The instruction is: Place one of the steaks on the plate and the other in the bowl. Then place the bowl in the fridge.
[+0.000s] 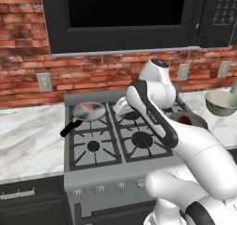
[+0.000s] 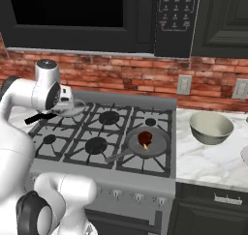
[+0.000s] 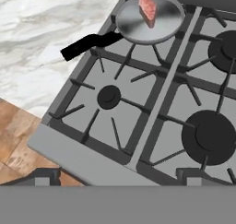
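One small flat pinkish-red steak (image 3: 147, 7) is seen lying in a grey frying pan with a black handle (image 3: 152, 22) on the rear left burner of the grey gas stove (image 3: 138, 108); in the hand view its long axis runs up and down. A second, darker steak (image 2: 145, 139) is seen in another grey frying pan (image 2: 155, 144) on the front right burner. The cream-beige round bowl (image 2: 210, 127) stands upright on the marble tabletop (image 2: 203, 161), right of the stove. The pincer (image 3: 117, 179) is spread wide and empty above the stove's front left.

Steak (image 3: 147, 6) unobstructed from above; pan rim (image 3: 123, 27) low.
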